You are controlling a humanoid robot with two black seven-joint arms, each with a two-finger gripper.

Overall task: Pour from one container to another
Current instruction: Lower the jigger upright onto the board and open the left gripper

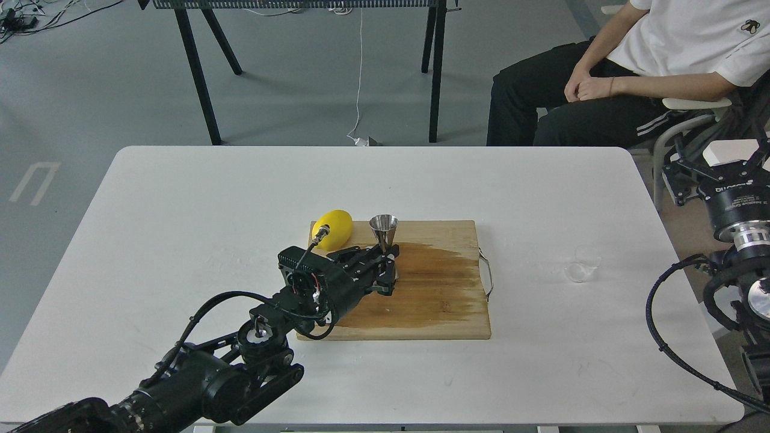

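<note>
The steel hourglass jigger (383, 227) stands upright over the wooden cutting board (439, 300), near its back left part. My left gripper (388, 267) is shut on the jigger's waist and lower cone, which its fingers hide. The small clear cup (582, 264) sits on the white table right of the board, untouched. My right gripper (719, 168) hangs off the table's right edge, well behind the cup, fingers spread and holding nothing.
A yellow lemon (334, 228) lies at the board's back left corner, just left of the jigger. A dark wet stain covers the board's middle. The board's metal handle (486, 273) faces the cup. A seated person (631, 72) is behind the table's far right.
</note>
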